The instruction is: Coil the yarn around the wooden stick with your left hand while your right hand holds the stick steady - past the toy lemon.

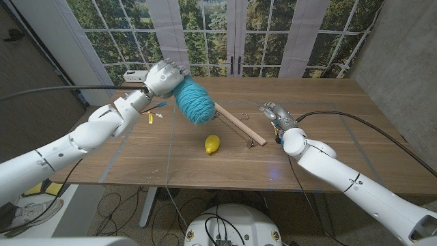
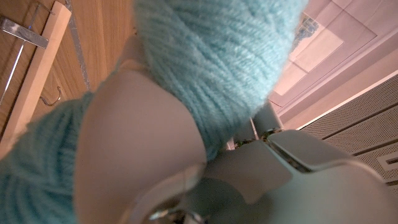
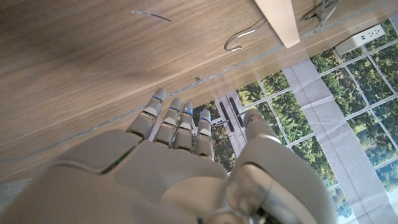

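Above the wooden stick (image 1: 239, 124): left hand (image 1: 164, 77) grips yarn (image 1: 193, 100).
Right hand (image 1: 275, 114), fingers spread, apparently off stick; unsteadied, it could slide toward toy lemon (image 1: 212, 144).

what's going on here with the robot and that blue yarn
The left robot hand holds a ball of teal yarn up above the far end of a wooden stick that lies on the wooden table. The right robot hand is next to the stick's near end with its fingers apart; it is not gripping the stick yet. A toy lemon lies on the table in front of the stick. From the head view I cannot tell whether any yarn is wrapped on the stick so far.
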You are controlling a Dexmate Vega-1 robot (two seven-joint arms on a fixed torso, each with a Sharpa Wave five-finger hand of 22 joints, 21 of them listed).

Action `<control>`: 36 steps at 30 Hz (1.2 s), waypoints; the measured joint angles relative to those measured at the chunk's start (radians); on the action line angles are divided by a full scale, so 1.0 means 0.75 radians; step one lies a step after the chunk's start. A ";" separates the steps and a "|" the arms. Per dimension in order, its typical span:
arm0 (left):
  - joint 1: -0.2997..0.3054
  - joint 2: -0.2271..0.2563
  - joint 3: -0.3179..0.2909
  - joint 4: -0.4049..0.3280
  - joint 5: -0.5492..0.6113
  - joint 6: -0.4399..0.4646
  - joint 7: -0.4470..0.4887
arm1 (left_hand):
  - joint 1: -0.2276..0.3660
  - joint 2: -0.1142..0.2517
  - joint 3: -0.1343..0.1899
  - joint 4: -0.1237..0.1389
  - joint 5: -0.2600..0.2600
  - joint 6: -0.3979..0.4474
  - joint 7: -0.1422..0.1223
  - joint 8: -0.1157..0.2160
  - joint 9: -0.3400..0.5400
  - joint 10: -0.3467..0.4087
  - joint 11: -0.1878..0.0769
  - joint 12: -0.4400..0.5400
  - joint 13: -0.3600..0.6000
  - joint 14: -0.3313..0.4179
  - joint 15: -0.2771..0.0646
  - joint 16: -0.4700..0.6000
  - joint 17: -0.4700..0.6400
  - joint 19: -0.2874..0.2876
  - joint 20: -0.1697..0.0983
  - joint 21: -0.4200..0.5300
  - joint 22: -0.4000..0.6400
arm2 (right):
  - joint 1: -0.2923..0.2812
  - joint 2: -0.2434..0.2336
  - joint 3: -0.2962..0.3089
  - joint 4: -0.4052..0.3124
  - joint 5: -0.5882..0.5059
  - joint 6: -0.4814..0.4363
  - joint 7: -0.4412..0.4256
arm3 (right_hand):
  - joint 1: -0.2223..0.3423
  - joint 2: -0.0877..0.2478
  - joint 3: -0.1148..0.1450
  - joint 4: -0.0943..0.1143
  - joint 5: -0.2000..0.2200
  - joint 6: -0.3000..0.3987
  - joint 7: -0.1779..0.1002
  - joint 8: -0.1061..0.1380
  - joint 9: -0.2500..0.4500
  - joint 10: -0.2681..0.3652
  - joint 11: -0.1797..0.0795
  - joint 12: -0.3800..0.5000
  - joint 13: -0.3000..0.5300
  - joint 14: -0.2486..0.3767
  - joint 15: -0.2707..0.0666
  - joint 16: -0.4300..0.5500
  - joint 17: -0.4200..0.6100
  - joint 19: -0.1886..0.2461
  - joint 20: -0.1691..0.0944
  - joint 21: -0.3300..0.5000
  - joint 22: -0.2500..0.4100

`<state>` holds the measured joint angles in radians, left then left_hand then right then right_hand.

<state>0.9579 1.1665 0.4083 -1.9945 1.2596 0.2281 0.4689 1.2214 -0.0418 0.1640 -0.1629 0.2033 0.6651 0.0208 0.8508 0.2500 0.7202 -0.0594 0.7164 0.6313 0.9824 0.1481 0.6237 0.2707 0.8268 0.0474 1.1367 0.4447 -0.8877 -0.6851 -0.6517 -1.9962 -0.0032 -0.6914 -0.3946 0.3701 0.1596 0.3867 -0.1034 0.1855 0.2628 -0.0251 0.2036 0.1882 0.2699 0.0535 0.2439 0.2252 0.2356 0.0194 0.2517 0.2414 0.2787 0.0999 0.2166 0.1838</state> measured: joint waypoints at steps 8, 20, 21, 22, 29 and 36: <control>0.046 0.003 -0.059 -0.018 -0.054 0.058 0.020 | 0.000 0.000 0.000 0.000 0.000 0.000 0.000 0.000 -0.001 0.009 -0.009 -0.012 -0.002 0.000 0.000 0.002 0.000 -0.005 -0.005 0.009 -0.008 | 0.079 -0.018 -0.105 -0.026 -0.065 -0.160 0.064 | 0.009 -0.009 -0.004 -0.004 0.000 0.010 0.000 0.000 0.000 0.007 -0.007 0.000 0.000 0.007 -0.007 0.005 0.000 0.012 0.003 0.000 0.000; 0.064 -0.006 -0.104 -0.010 -0.114 0.103 0.035 | -0.003 0.003 0.007 -0.007 0.000 0.008 -0.002 -0.001 -0.009 0.017 -0.002 -0.022 0.003 0.000 0.000 0.005 0.000 -0.012 -0.012 0.030 -0.025 | 0.213 -0.023 -0.282 -0.044 -0.174 -0.386 0.149 | 0.016 -0.016 -0.010 -0.009 0.000 0.043 0.005 0.011 0.000 0.034 -0.005 0.005 0.000 0.024 -0.024 0.010 0.000 0.023 0.007 0.010 0.000; 0.065 -0.007 -0.108 -0.010 -0.114 0.103 0.035 | -0.004 0.003 0.007 -0.007 -0.001 0.008 -0.002 -0.001 -0.009 0.017 -0.002 -0.024 0.005 0.000 0.000 0.005 0.000 -0.012 -0.012 0.030 -0.026 | 0.213 -0.023 -0.282 -0.044 -0.183 -0.404 0.155 | 0.016 -0.016 -0.010 -0.009 0.000 0.043 0.005 0.010 0.000 0.034 -0.005 0.005 0.000 0.024 -0.023 0.010 0.000 0.025 0.005 0.010 0.000; 0.066 -0.007 -0.111 -0.010 -0.125 0.104 0.039 | -0.004 0.003 0.007 -0.007 -0.001 0.008 -0.002 -0.001 -0.009 0.017 -0.002 -0.029 0.010 0.000 0.000 0.005 0.000 -0.012 -0.012 0.030 -0.030 | 0.237 -0.023 -0.316 -0.046 -0.193 -0.423 0.161 | 0.016 -0.016 -0.010 -0.009 0.000 0.048 0.000 0.010 0.000 0.036 -0.007 0.005 0.000 0.027 -0.021 0.010 0.000 0.027 0.002 0.010 0.000; 0.086 -0.002 -0.136 -0.021 -0.151 0.118 0.066 | -0.004 0.004 0.009 -0.009 -0.001 0.008 -0.002 -0.004 -0.008 0.024 -0.009 -0.037 0.012 0.000 0.000 0.010 0.000 -0.017 -0.017 0.045 -0.043 | 0.296 -0.021 -0.405 -0.059 -0.247 -0.531 0.186 | 0.062 -0.015 0.011 -0.041 -0.005 0.072 0.005 0.011 0.000 0.062 -0.014 0.011 0.000 0.046 -0.035 0.010 -0.009 0.042 0.012 0.010 -0.003; 0.118 0.008 -0.172 -0.053 -0.170 0.133 0.083 | -0.004 0.004 0.009 -0.009 -0.003 0.010 -0.004 -0.002 -0.008 0.024 -0.009 -0.041 0.021 0.000 0.000 0.010 0.000 -0.017 -0.017 0.053 -0.058 | 0.362 -0.017 -0.507 -0.069 -0.297 -0.655 0.211 | 0.088 -0.024 0.016 -0.057 -0.005 0.091 0.009 0.021 0.000 0.067 -0.019 0.016 0.000 0.058 -0.048 0.010 -0.012 0.050 0.008 0.010 -0.003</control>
<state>1.0463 1.1724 0.2791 -2.0341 1.1322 0.3279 0.5313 1.2187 -0.0391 0.1708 -0.1697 0.2010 0.6728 0.0179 0.8495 0.2442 0.7381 -0.0662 0.6854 0.6469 0.9825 0.1482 0.6314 0.2707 0.8144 0.0350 1.1761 0.4012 -0.6162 -0.6976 -1.0323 -2.0482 -0.2260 -1.1827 -0.2360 0.4363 0.1413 0.3991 -0.1463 0.1816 0.3307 -0.0180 0.2191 0.1882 0.3202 0.0390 0.2555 0.2251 0.2794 -0.0165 0.2593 0.2320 0.3166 0.1056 0.2243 0.1813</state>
